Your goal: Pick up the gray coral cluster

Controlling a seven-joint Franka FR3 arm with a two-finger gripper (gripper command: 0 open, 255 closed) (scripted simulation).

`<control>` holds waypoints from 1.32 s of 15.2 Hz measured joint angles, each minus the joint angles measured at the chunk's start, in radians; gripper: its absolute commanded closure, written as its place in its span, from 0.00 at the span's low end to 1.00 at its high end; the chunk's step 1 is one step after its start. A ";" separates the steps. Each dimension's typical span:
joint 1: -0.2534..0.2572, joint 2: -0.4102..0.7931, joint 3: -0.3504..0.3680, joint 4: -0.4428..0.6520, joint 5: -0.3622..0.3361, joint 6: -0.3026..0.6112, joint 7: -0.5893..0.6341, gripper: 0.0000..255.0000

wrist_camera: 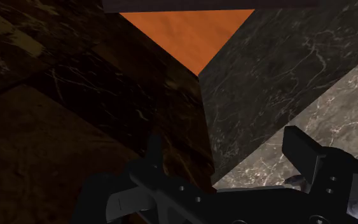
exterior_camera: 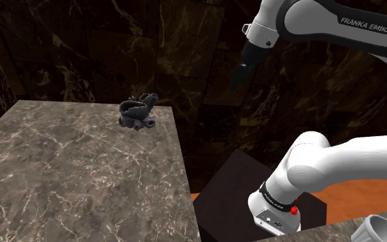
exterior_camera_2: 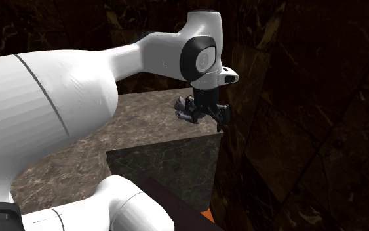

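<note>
Claw (exterior_camera: 240, 77) spread, beyond counter (exterior_camera: 82, 172) edge, coral (exterior_camera: 138, 113) apart

"FRANKA EMIKA" stands in light capitals on a dark strip of the arm (exterior_camera: 322, 20), along its upper link, in the shoulder view. A dark band (exterior_camera: 278, 199) near the arm's base carries small lettering, too small to read.

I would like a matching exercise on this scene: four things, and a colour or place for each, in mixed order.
Things:
1 coral cluster
2 gripper
3 floor
4 tabletop

Descriptions:
a orange
b in the air, beside the tabletop
c dark gray, near the tabletop's far edge
d gray-brown with pale veins

Pairs: 1-c, 2-b, 3-a, 4-d
</note>
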 measured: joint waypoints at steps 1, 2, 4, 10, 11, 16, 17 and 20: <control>0.000 0.000 0.000 0.000 0.000 0.000 0.000 0.00; 0.001 0.006 0.012 -0.001 0.009 0.008 0.020 0.00; 0.002 0.033 0.047 -0.007 0.037 0.041 0.085 0.00; -0.007 0.179 0.159 0.041 0.113 0.154 0.309 0.00; -0.008 0.209 0.182 0.049 0.124 0.178 0.350 0.00; -0.024 0.357 0.274 0.138 0.151 0.256 0.545 0.00; -0.028 0.385 0.289 0.151 0.152 0.274 0.582 0.00; -0.043 0.493 0.340 0.227 0.142 0.318 0.701 0.00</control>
